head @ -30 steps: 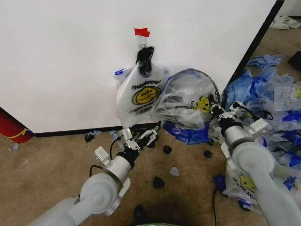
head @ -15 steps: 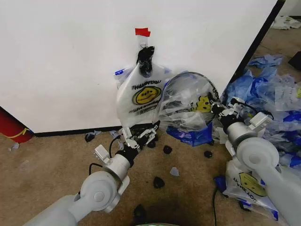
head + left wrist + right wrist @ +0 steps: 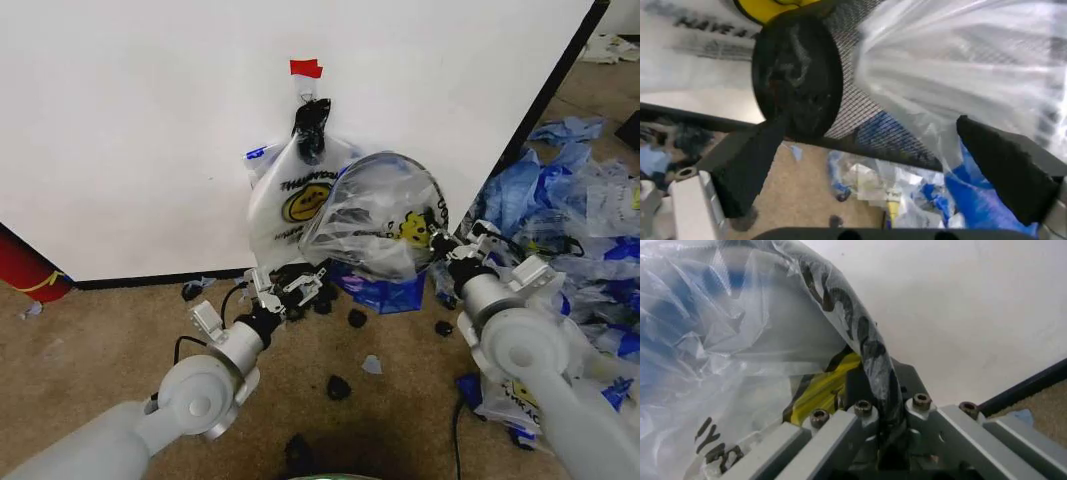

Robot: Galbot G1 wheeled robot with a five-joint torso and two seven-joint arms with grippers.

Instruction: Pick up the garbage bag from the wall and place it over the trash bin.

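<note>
Brown carpeted floor (image 3: 120,330) is being littered with dark scraps, and a heap of blue-and-white plastic bags (image 3: 575,210) is piled to the robot's right. A large plain white wall panel (image 3: 130,130) with a black edge strip is standing ahead; a small piece of red tape (image 3: 306,68) is stuck on it.

A thin translucent white bag printed with a yellow smiley face (image 3: 292,205) is hanging flat against the panel just below the tape, bunched at a dark clip at its top.

A small round black wire-mesh bin (image 3: 385,215) is being held tipped on its side in front of the panel, overlapping the hanging bag's right edge. A clear plastic liner is already stretched over it.

The right gripper (image 3: 447,246) is being kept pinched on the bin's black rim; in the right wrist view the rim (image 3: 873,370) and liner plastic are clamped between the fingers.

The left gripper (image 3: 288,282) is positioned below the hanging bag, fingers spread. In the left wrist view the bin's solid black base (image 3: 797,82) is seen near one black finger pad (image 3: 747,167), nothing gripped.

A red cylinder (image 3: 25,270) is standing at far left.
</note>
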